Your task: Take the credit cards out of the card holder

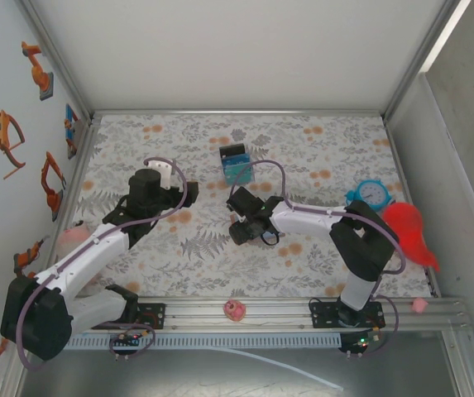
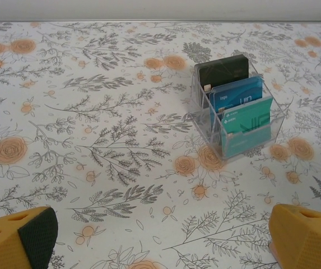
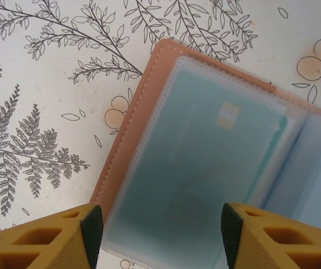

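Tan holder (image 3: 125, 134) lies open on the table (image 3: 37, 84) beneath my right gripper (image 3: 160, 224), unclenched over a teal card (image 3: 205, 162) in its clear sleeve, likely placed to pinch it out. My left gripper (image 2: 163, 235) hangs released, empty.

Blue card (image 2: 236, 96), teal card (image 2: 249, 124) in clear box (image 2: 280, 115): pale lettering, too blurred. Credit card (image 3: 205, 162) in card holder (image 3: 132, 129): nothing legible.
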